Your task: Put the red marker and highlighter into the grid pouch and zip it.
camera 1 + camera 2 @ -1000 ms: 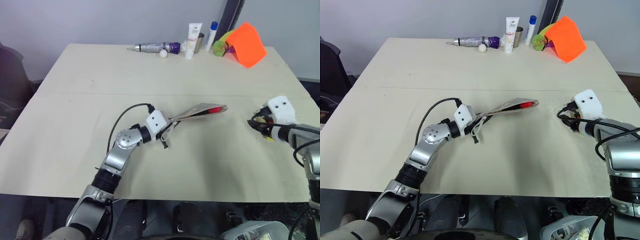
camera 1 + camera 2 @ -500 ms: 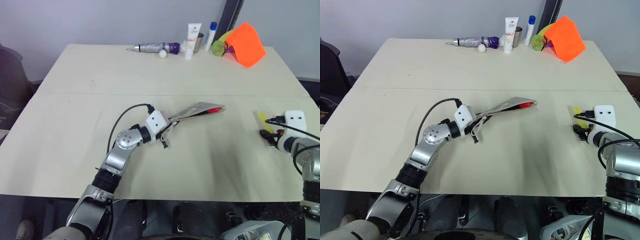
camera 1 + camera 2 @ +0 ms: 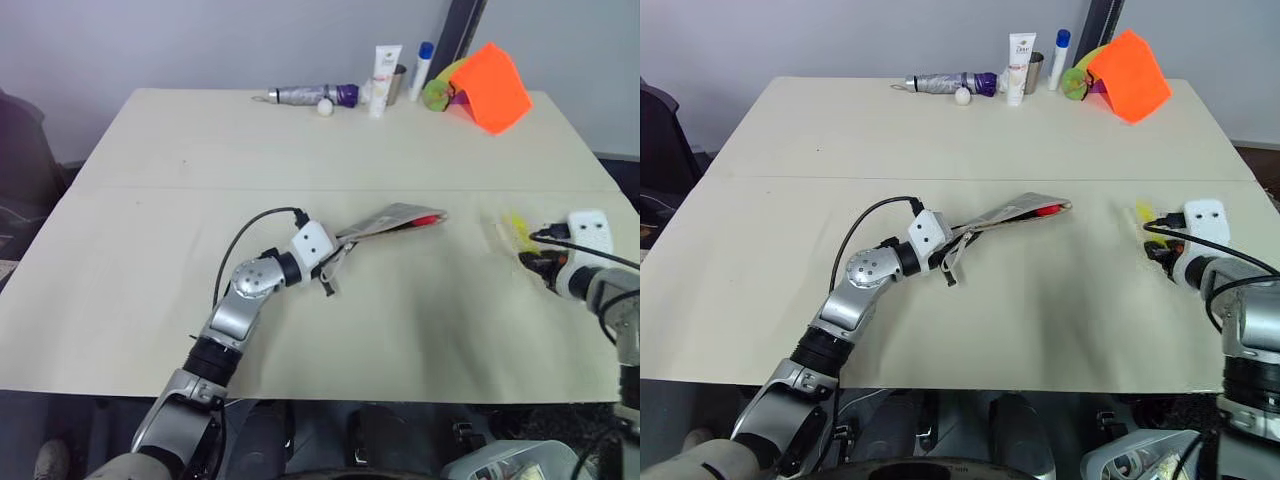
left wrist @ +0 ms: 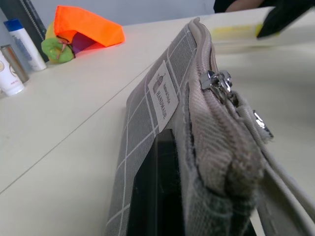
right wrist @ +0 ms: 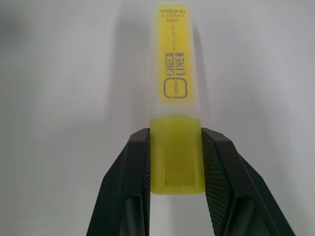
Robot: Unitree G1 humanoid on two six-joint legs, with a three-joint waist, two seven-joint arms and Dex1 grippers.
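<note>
Beige table; left claw clamped on grid pouch; right claw clamped on highlighter.

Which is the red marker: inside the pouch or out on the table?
Inside: the marker's red tip peeks from the open end of the pouch.

One grid pouch lies mid-frame with one red marker showing at its open end, and one yellow highlighter is held in the right gripper. Two grippers are in view, the left gripper at centre and the right gripper at the right. Along the top of the frame stand one folded umbrella, one small white ball, two white tubes, one metal cup, one green toy and one orange wedge
</note>
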